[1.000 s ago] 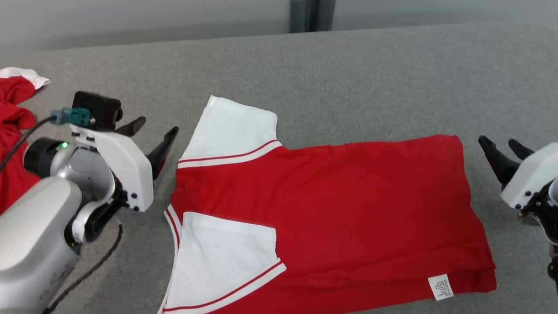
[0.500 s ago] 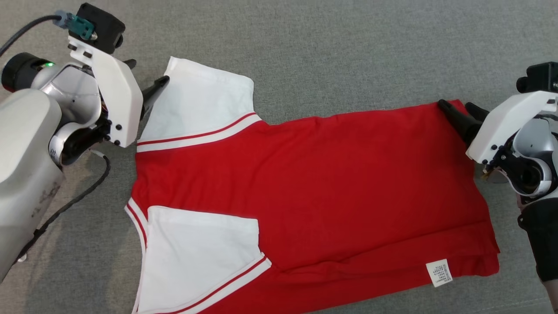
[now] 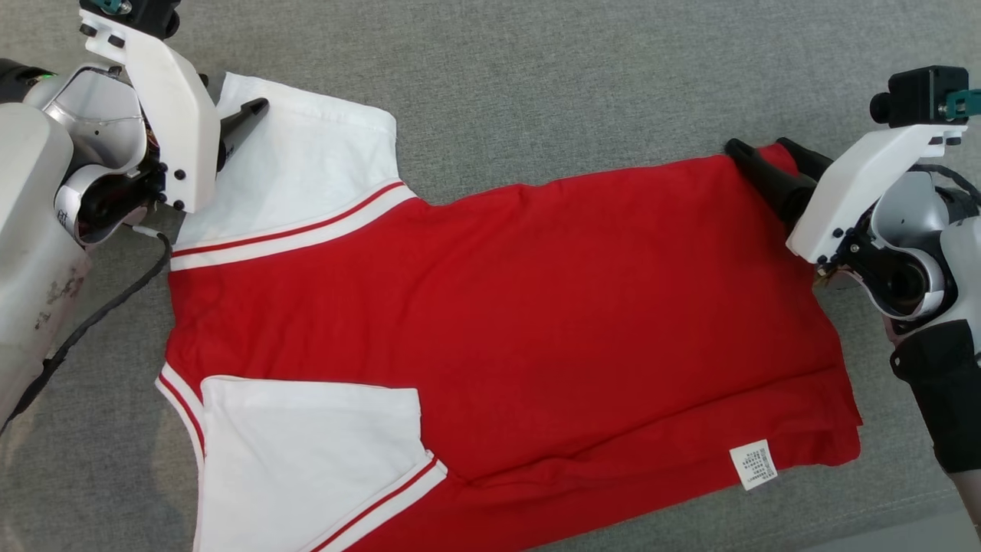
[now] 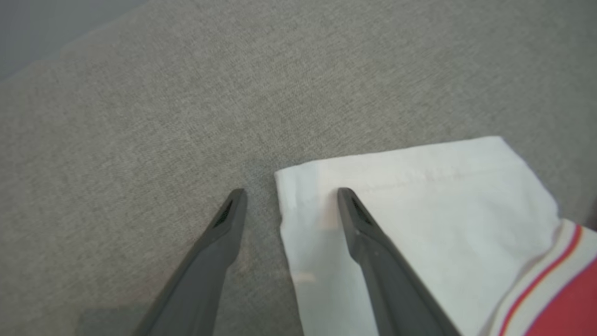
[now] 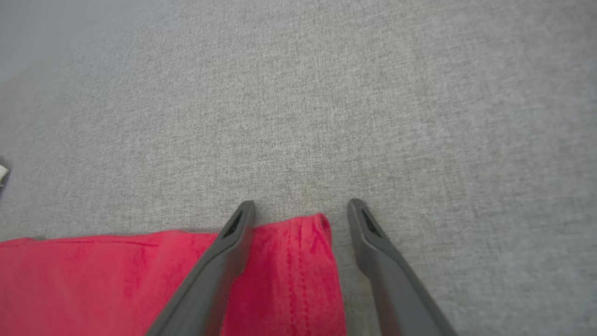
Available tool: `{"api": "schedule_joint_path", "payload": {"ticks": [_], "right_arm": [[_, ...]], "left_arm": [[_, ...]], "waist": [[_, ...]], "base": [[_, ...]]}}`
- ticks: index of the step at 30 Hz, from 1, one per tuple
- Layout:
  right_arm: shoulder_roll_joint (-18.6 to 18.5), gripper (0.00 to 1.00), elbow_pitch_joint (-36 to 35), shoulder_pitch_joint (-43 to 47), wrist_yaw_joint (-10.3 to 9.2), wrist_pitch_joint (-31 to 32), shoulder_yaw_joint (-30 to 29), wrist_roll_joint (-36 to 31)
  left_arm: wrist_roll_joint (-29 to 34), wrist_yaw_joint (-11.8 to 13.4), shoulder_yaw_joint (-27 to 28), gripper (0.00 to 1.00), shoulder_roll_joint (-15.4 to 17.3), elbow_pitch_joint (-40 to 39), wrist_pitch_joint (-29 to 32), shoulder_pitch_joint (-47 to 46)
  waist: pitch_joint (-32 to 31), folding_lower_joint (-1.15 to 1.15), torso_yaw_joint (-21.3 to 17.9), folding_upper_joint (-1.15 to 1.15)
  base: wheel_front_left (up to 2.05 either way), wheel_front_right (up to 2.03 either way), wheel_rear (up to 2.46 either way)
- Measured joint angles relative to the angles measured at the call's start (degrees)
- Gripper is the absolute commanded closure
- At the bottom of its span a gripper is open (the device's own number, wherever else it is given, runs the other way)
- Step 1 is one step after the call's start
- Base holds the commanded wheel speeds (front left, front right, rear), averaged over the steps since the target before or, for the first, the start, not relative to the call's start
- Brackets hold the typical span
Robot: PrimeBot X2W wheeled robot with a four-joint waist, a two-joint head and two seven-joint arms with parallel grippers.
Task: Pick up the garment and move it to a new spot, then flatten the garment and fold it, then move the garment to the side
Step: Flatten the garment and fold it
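Red garment with white sleeves, spread flat on grey fabric surface, shoulders toward robot's left, hem toward its right. Left gripper spread wide, holding nothing, straddling outer corner of far sleeve: one finger over white cloth, other over bare surface. Right gripper likewise spread and empty, astride far hem corner, one finger above red cloth, other beside it. Judged light, thin, limp knit: no stiffness, likely to sag, stretch and drag across the rough surface rather than slide; not fragile. Best taken at those two far corners, pinching every layer at seam or hem stitching, where cloth looks thickest; both ends to be lifted together to hold the edge taut. Risk of catching top layer only at hem, since stepped edges near care label suggest doubled cloth. Unclear from any view whether fingertips touch cloth or hover just above. Near sleeve and neckline cut off by bottom edge of head view; collar shape not readable. Label print too small to read. Second left finger hidden behind white wrist housing in head view.
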Motion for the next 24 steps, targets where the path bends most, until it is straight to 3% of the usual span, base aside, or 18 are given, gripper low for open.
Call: {"api": "schedule_joint_path", "payload": {"ticks": [5, 7, 8, 9, 10, 11, 24], "right_arm": [[-0.2, 0.0, -0.3, -0.4, 0.0, -0.8, 2.5, 1.9], [-0.4, 0.26, -0.2, -0.5, 0.0, -0.9, 3.5, 2.5], [-0.6, 0.51, 0.0, -0.5, 0.0, -0.9, 3.8, 2.8], [-0.7, 0.7, 0.1, -0.5, 0.0, -0.9, 4.2, 2.9], [-0.8, 0.78, 0.2, -0.5, 0.0, -1.1, 4.6, 3.3], [-1.0, 1.0, 0.2, -0.5, 0.0, -1.3, 5.0, 3.4], [-2.7, 1.0, 3.2, 0.0, 0.01, -7.5, 8.0, 4.9]], "left_arm": [[-0.9, -0.1, -1.1, 0.0, -0.4, 2.5, -0.8, -1.0], [-1.3, -0.1, -1.7, 0.01, -0.4, 3.2, -0.9, -1.4], [-1.5, -0.1, -2.1, 0.21, -0.5, 3.4, -0.9, -1.5], [-1.7, -0.1, -2.4, 0.45, -0.5, 3.7, -0.8, -1.6], [-2.3, -0.1, -2.7, 1.0, -0.5, 3.7, -0.8, -1.6], [-2.9, -0.1, -3.1, 1.0, -0.5, 3.7, -0.6, -1.7], [-8.0, -0.2, -6.8, 1.0, 0.8, 1.3, -4.2, -2.1]], "waist": [[0.3, 0.0, -0.9, 0.0], [0.1, 0.0, -1.0, 0.0], [0.1, 0.0, -1.1, 0.0], [0.0, 0.0, -1.0, 0.0], [-0.1, 0.0, -1.0, 0.0], [-0.2, 0.0, -0.9, 0.0], [-4.2, 0.0, 1.0, 0.0]], "base": [[0.0, 0.0, 0.0], [0.0, 0.0, 0.0], [0.0, 0.0, 0.0], [0.0, 0.0, 0.0], [0.0, 0.0, 0.0], [0.0, 0.0, 0.0], [0.0, 0.0, 0.0]]}}
